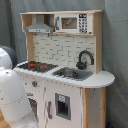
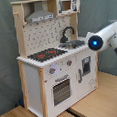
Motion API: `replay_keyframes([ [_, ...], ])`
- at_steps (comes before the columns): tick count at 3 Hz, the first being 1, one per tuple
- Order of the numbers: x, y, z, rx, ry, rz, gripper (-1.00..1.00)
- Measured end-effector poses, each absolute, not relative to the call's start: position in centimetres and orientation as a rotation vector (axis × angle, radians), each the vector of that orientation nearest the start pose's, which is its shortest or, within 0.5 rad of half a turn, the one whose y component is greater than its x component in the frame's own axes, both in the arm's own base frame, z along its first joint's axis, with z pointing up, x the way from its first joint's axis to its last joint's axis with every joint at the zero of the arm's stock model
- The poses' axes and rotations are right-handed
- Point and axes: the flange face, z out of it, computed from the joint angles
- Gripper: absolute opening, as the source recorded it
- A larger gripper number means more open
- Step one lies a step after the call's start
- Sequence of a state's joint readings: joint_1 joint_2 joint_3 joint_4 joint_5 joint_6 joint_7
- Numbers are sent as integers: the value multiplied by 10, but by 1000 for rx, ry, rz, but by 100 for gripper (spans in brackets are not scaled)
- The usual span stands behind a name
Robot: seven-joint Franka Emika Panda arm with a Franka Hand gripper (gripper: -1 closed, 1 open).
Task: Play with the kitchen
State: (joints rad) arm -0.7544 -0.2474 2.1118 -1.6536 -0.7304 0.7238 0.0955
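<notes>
Arm (image 2: 105,39) beside the kitchen (image 2: 54,60), nothing engaged yet.
We see it level with the sink (image 2: 75,43), likely lining up; grip state we cannot tell.

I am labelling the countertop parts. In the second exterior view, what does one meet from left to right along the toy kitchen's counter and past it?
Black-and-red stovetop → black curved faucet → grey sink basin → white robot arm with a blue light.
</notes>
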Motion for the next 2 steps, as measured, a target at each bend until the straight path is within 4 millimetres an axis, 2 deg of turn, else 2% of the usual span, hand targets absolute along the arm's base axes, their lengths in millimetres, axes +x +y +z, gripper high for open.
replay_keyframes([
  [2,111,487,527,1439,817,-84,100],
])
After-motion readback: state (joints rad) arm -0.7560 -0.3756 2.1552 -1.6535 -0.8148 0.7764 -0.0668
